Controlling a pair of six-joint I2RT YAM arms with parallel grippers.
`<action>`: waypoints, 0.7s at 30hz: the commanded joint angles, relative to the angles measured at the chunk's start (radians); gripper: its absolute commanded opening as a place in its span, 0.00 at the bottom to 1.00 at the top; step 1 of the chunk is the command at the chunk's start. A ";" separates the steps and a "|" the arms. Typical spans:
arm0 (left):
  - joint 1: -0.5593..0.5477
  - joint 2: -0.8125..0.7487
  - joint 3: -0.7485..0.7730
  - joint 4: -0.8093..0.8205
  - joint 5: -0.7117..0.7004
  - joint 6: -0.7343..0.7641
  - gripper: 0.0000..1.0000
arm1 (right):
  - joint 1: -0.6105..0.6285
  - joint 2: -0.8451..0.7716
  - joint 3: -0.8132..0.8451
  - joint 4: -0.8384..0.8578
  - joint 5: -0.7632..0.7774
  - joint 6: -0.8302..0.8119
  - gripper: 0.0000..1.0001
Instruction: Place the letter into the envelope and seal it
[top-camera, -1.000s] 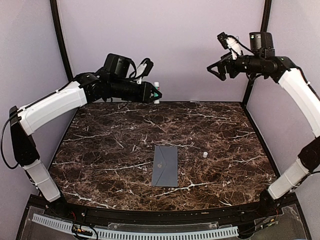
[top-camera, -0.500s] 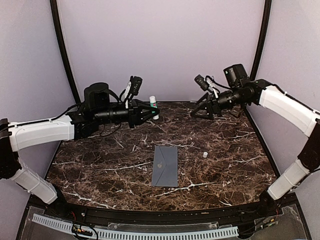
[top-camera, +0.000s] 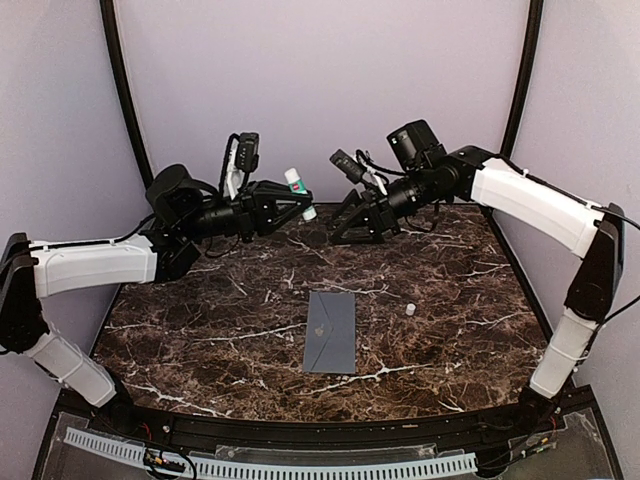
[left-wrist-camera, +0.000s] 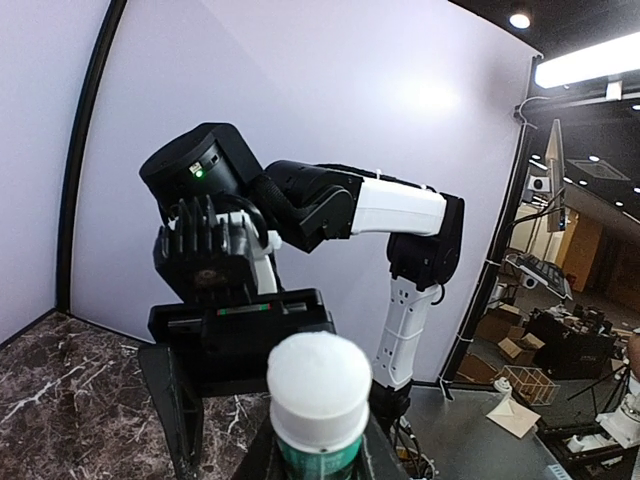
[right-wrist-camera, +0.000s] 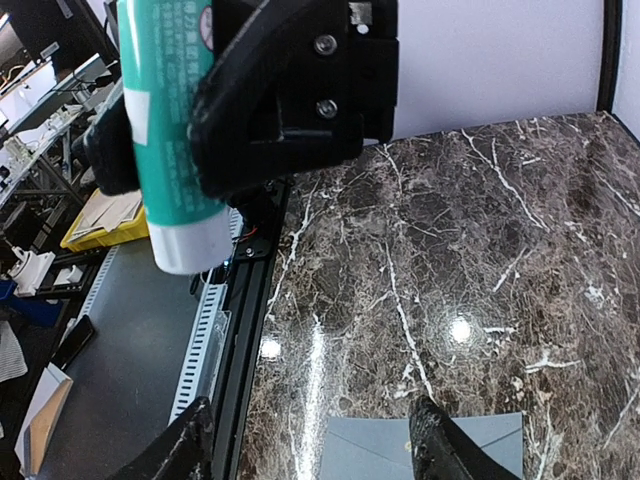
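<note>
The grey-blue envelope (top-camera: 331, 331) lies flat on the marble table (top-camera: 200, 320), flap side up with its pale emblem showing; its far edge shows in the right wrist view (right-wrist-camera: 480, 450). The letter is not in view. My left gripper (top-camera: 296, 203) is shut on a green-and-white glue stick (top-camera: 297, 192), held in the air above the table's back. The stick also shows in the left wrist view (left-wrist-camera: 318, 400) and the right wrist view (right-wrist-camera: 170, 130). My right gripper (top-camera: 340, 220) is open and empty, facing the stick's white end from close by, apart from it (right-wrist-camera: 315, 440).
A small white cap-like piece (top-camera: 410, 309) stands on the table right of the envelope. Purple walls and black corner posts (top-camera: 125, 100) close in the back and sides. A slotted white rail (top-camera: 270, 465) runs along the near edge.
The right arm has dropped and swung toward the middle at the back. The left gripper raised the glue stick a little; the right gripper came left and down until it faces the stick.
</note>
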 joint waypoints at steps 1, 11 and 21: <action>0.007 0.028 -0.016 0.168 0.076 -0.117 0.00 | 0.023 0.023 0.048 -0.021 -0.088 0.025 0.62; 0.009 0.052 -0.004 0.163 0.085 -0.142 0.00 | 0.035 0.048 0.101 0.011 -0.160 0.104 0.60; 0.011 0.049 0.011 0.072 0.068 -0.106 0.00 | 0.046 0.057 0.121 0.032 -0.191 0.144 0.54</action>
